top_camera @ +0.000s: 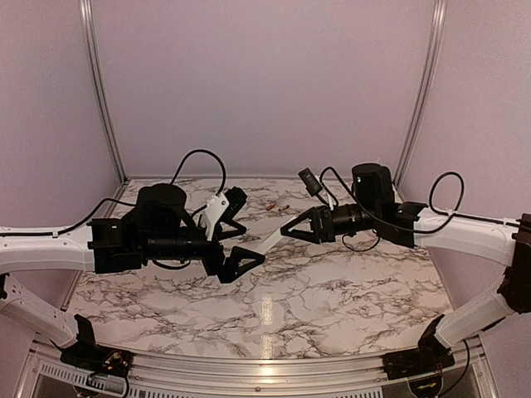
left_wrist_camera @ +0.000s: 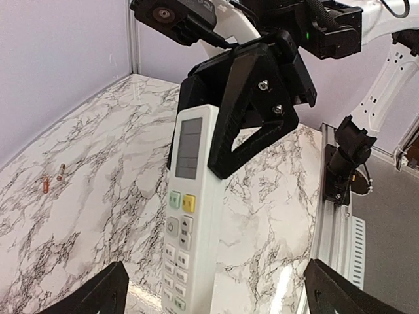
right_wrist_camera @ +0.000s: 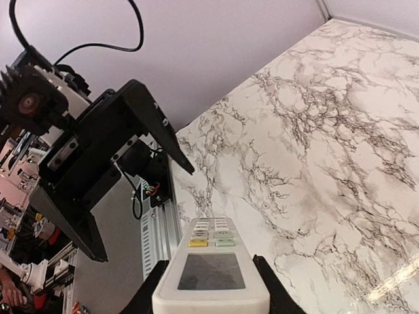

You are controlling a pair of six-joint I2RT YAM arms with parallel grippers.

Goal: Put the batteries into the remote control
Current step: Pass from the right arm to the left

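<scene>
Left wrist view: right gripper (left_wrist_camera: 200,111) clamps the remote control (left_wrist_camera: 186,222); left gripper (left_wrist_camera: 216,301) spread open; batteries (left_wrist_camera: 46,184) not yet loaded, lying near the far edge of the tabletop (left_wrist_camera: 98,144).

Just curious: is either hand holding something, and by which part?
The right hand grips the remote control by its screen end; the left hand is open, holding nothing.

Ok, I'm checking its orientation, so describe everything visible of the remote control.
The remote control is a slim white plastic bar with a grey screen, green and yellow buttons and rows of small keys. It hangs above the table, the right gripper clamped on its screen end. The left gripper, open, flanks its button end without touching. Its back is hidden.
</scene>
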